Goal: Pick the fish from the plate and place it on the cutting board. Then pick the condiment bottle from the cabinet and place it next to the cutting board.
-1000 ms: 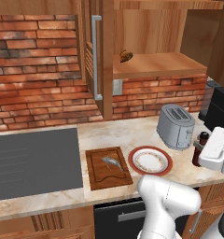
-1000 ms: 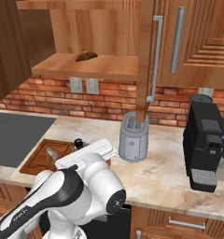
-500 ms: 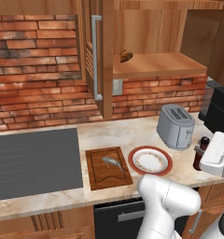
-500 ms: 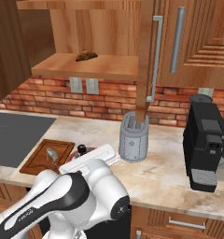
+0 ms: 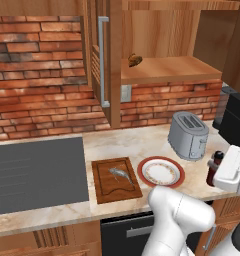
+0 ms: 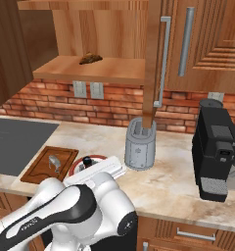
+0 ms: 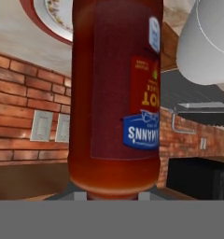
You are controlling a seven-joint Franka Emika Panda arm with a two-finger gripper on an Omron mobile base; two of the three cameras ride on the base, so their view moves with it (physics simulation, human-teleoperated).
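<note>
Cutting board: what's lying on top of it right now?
The fish lies on the cutting board, toward its far half; nothing else is on it. The board surface directly beneath the fish is covered.

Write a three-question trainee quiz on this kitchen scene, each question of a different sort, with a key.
1. True or false: the fish lies on the cutting board.
2. What do the fingers hold? A) condiment bottle B) toaster C) plate
3. Fill in: the plate sits between the cutting board and the ____.

Key: 1 true. 2 A; the hand view shows the fingers closed on it, and in the left base view it is at the counter's right end. 3 toaster.
</note>
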